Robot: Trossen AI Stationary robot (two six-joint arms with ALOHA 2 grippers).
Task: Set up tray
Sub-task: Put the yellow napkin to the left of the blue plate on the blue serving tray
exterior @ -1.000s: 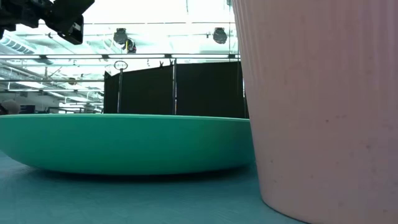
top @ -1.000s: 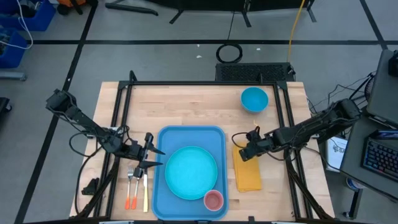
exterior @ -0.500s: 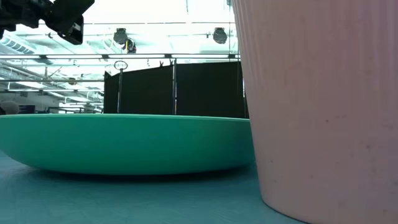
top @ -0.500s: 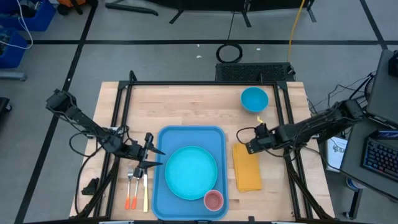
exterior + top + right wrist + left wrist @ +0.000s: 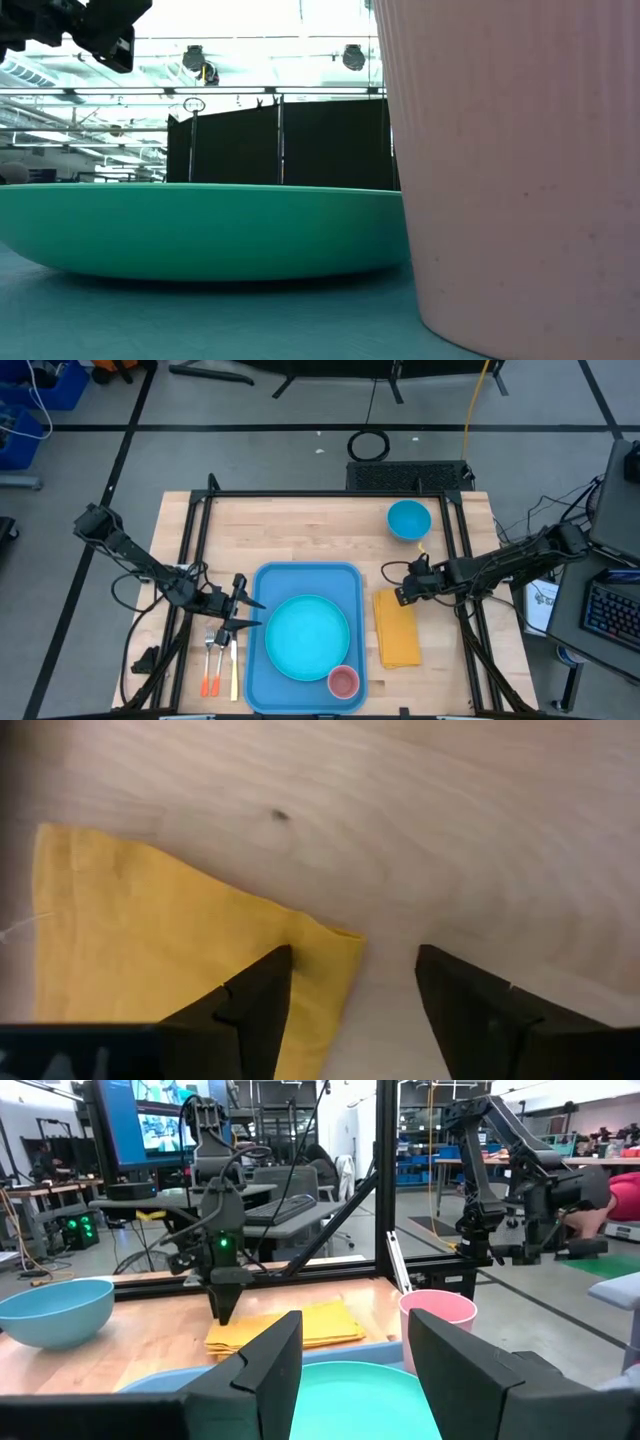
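Looking straight down on a wooden table [image 5: 310, 530], the blue tray [image 5: 272, 585] lies flat near the front edge, midway between two dark robot arms. A round turquoise plate [image 5: 306, 637] sits in the tray's middle, and a small pink cup [image 5: 343, 681] stands in the tray's front right corner, so the tray seems partly laid already. Two forks with orange handles [image 5: 212, 660] and a knife with a pale yellow handle lie on the bare wood just beside the tray's left rim, and a folded yellow napkin [image 5: 397, 632] lies on the wood just beside its right rim; both look like items staged for a place setting rather than loaded on the tray. A blue bowl [image 5: 408, 519] stands well apart, toward the far right corner. The left gripper [image 5: 243, 612] hangs just left of the tray, above the cutlery tips, its fingers [image 5: 268, 1370] spread apart and holding nothing; from its wrist camera the plate and tray sit directly ahead between those fingers. The right gripper [image 5: 403, 595] hovers over the far end of the napkin, right of the tray and apart from it. Its fingers [image 5: 258, 1005] stand open and empty, straddling the napkin's corner, which suggests it is either lining up on the napkin or has just let it go; which one cannot be told.
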